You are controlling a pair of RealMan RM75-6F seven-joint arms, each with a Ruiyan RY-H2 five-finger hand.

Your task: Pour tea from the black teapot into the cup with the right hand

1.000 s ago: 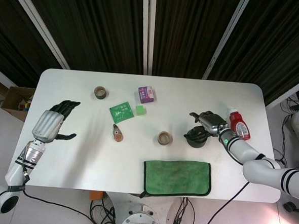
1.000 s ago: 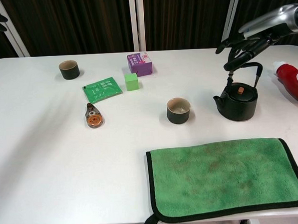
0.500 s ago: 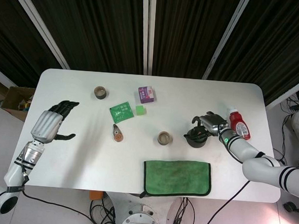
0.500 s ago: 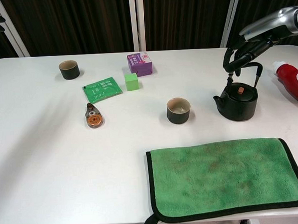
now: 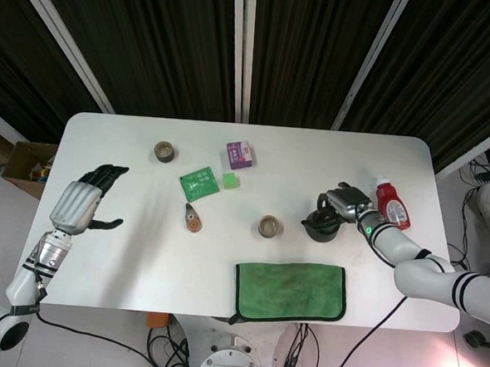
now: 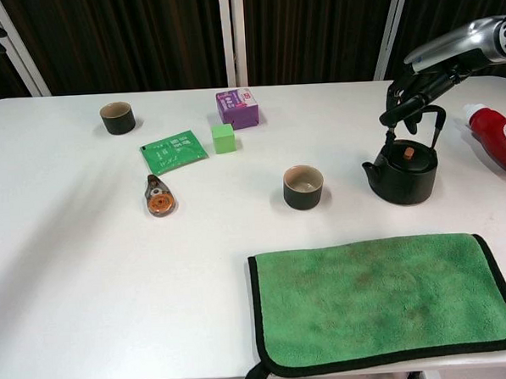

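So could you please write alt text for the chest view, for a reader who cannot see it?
The right hand curls over the handle of the black teapot, which stands on the white table right of the cup. A green cloth lies in front, a red bottle at the far right.

— What stands behind the white table [image 5: 140, 260]?
— Dark ribbed curtain panels [image 5: 162, 45] from nine o'clock round to three, split by pale frame bars [image 5: 241, 50]; one runs straight up at twelve.
— And the floor?
— Pale. A cardboard box [image 5: 21, 163] sits at nine o'clock, black cables [image 5: 301, 362] tangle at six, more cables at three.
— Light?
— Even, bright; soft shadows on the tabletop.
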